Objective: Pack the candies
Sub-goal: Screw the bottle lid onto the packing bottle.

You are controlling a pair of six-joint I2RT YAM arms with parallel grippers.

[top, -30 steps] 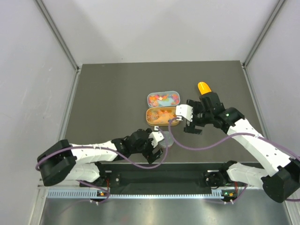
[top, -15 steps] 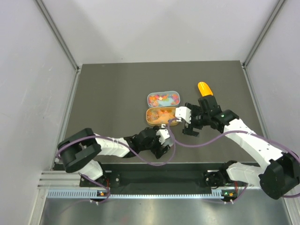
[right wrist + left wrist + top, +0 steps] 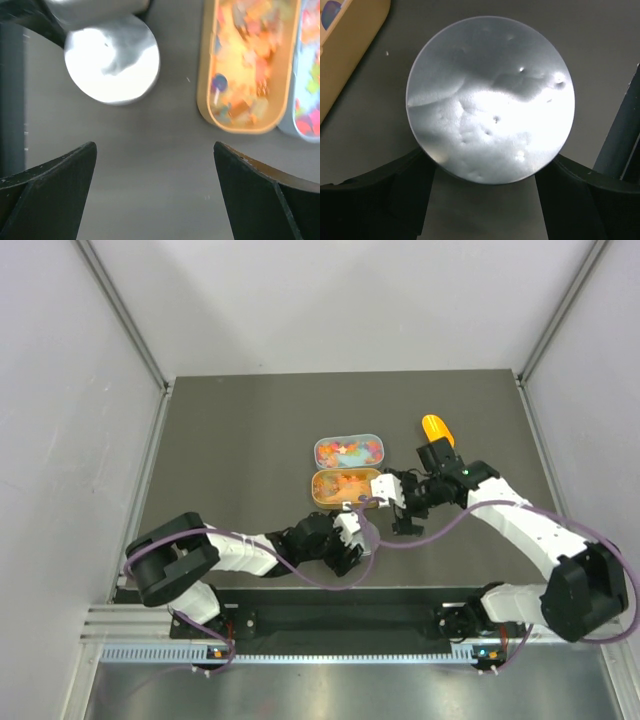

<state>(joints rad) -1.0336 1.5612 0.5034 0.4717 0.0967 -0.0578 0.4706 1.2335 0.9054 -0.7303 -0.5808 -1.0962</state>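
Observation:
The candies, tiny multicoloured sweets, fill an orange tin (image 3: 343, 485) and a pale blue tin (image 3: 346, 450) just behind it. In the right wrist view they show in the orange tin (image 3: 247, 65). My left gripper (image 3: 356, 537) is in front of the orange tin, its fingers (image 3: 415, 175) closing on the two sides of a round silvery container (image 3: 490, 100). My right gripper (image 3: 402, 512) hovers wide open and empty over bare table, right of that container (image 3: 112, 65) and in front of the tins.
An orange plastic scoop (image 3: 435, 427) lies behind the right wrist. Grey walls enclose the dark table on three sides. The corner of the orange tin (image 3: 345, 45) lies close behind the round container.
The left arm has folded, its elbow drawn inward, and its gripper has edged right by the container. The right gripper has turned and shifted slightly toward the tins' front.

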